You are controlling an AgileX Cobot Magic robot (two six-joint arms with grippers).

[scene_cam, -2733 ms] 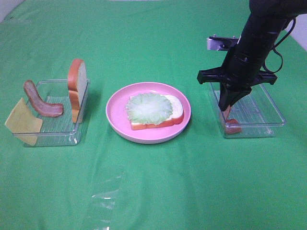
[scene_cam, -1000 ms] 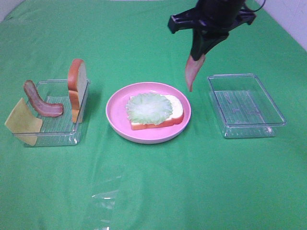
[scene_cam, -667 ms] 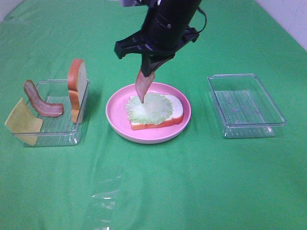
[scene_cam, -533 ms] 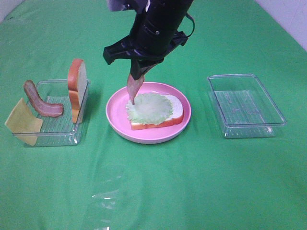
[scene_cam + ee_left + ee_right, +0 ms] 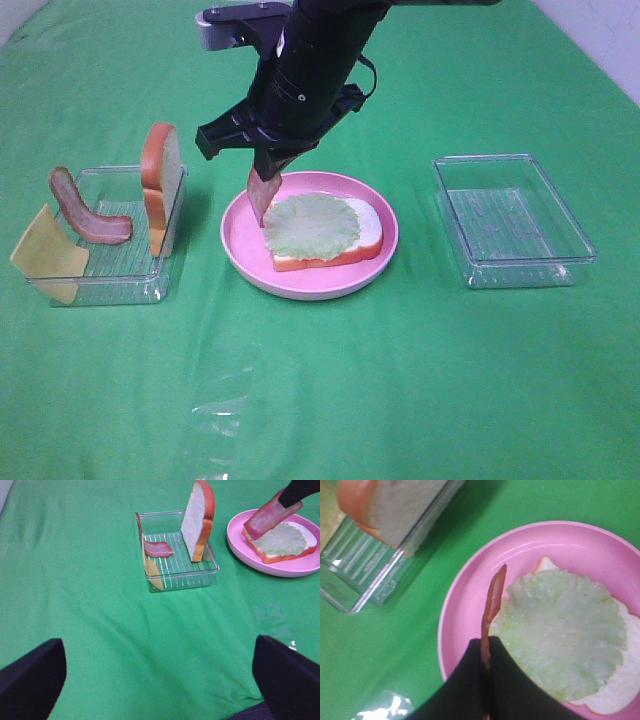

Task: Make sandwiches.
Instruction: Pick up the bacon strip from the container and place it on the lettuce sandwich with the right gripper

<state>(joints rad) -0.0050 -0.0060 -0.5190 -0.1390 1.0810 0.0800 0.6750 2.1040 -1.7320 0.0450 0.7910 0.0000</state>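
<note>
A: Right jaws, state?
B: Closed tight on a bacon strip (image 5: 259, 197). They pinch its top end and the strip hangs down from the tips, slightly tilted. The wrist view shows both black fingers (image 5: 465, 680) pressed flat on it, no gap.
A: Where's that relative to the sandwich?
B: Sandwich (image 5: 325, 238) sits on the pink plate (image 5: 238, 250), mid bench (image 5: 320, 380). It's one bread slice (image 5: 370, 226) with lettuce (image 5: 312, 224) on top. The jaws are above the plate's edge on the side toward the left tray (image 5: 100, 280), not over the sandwich's middle. The strip's lower end is at the lettuce rim on that same side. Touching or just clear of it — can't tell.
A: Left jaws?
B: Wide open, holding nothing. The two left fingers (image 5: 30, 680) show at the corners of that wrist view, well apart, over green cloth. Left tray and plate lie well ahead of them.
A: Rest of the parts?
B: All in the left tray. Second bread slice (image 5: 160, 185) stands on edge at the wall nearest the plate. Second bacon strip (image 5: 88, 215) lies curved on the tray floor with one end raised. Cheese square (image 5: 48, 255) leans at the wall farthest from the plate. Right tray (image 5: 515, 225) sits on the other side of the plate — apart from it.
</note>
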